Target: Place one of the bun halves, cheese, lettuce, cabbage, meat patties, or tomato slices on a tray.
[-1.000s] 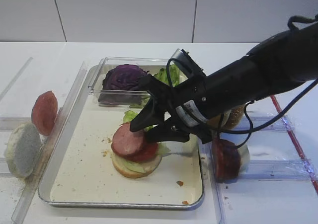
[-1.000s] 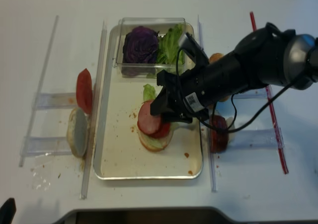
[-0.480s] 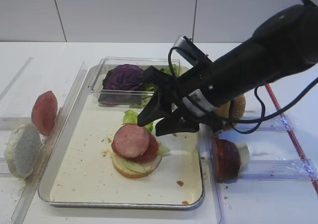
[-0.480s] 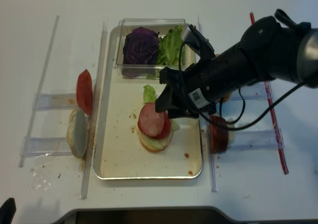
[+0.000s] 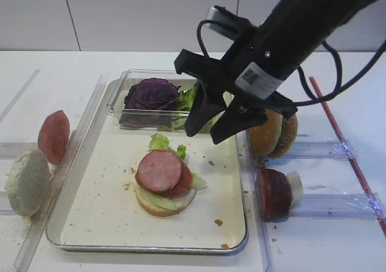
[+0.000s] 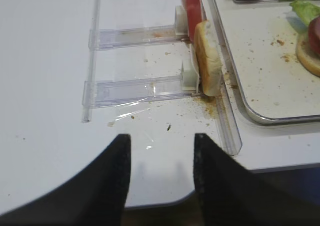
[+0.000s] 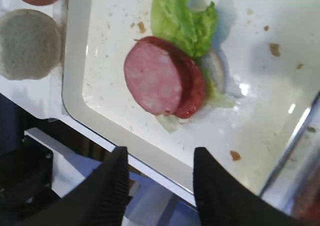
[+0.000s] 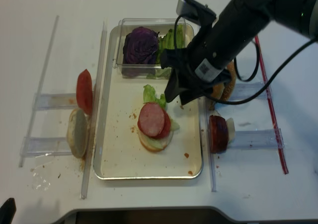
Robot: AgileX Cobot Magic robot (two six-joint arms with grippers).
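On the cream tray (image 5: 90, 224) sits a stack: a bun half (image 5: 163, 204), lettuce (image 5: 161, 142), a tomato slice (image 5: 183, 181) and on top a pink meat patty (image 5: 158, 170). From above, the patty (image 8: 151, 119) lies mid-tray. My right gripper (image 5: 208, 130) hangs open and empty above the tray, up and right of the stack. Its wrist view looks down on the patty (image 7: 152, 75) and the tray rim (image 7: 165, 166) between the black fingers (image 7: 117, 181). My left gripper (image 6: 161, 138) is open over bare table, left of the tray.
A clear box (image 5: 120, 100) at the tray's back holds purple cabbage (image 5: 151, 94) and lettuce (image 5: 194, 96). Left racks carry a red slice (image 5: 54, 136) and a white-faced bun half (image 5: 27, 181). Right racks hold sesame buns (image 5: 274, 133) and a dark patty (image 5: 274, 193).
My right gripper has lifted up and back from the stack, staying open. The meat patty stays lying on the tomato slice.
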